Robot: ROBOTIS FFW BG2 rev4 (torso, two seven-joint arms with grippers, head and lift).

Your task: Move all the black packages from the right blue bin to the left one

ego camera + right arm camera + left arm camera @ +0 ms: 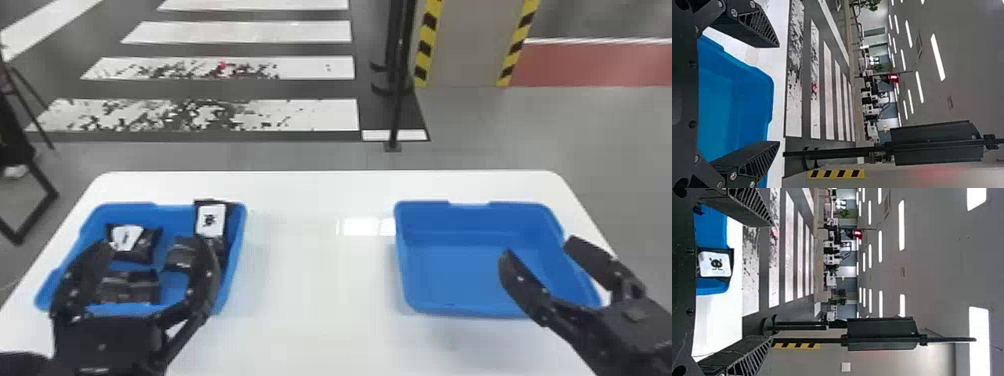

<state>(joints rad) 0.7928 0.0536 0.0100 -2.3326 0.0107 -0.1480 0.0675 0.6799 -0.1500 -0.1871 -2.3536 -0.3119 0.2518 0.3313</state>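
My left gripper (152,260) is open over the near part of the left blue bin (235,250). That bin holds several black packages: one with a white label (210,220) leans up at the bin's far right corner, another labelled package (142,246) lies at the far left, and darker ones (131,287) lie nearer. The right blue bin (450,270) has a bare floor; my right gripper (537,250) stands open above its right side. In the left wrist view, the leaning package (715,264) shows beyond the open left gripper (770,282). The right wrist view shows the open right gripper (778,94) with the right bin (734,102).
Both bins stand on a white table (320,280), with a wide gap between them. Beyond the table's far edge a black post (398,75) rises from the floor, and a dark metal frame (35,200) stands past the left edge.
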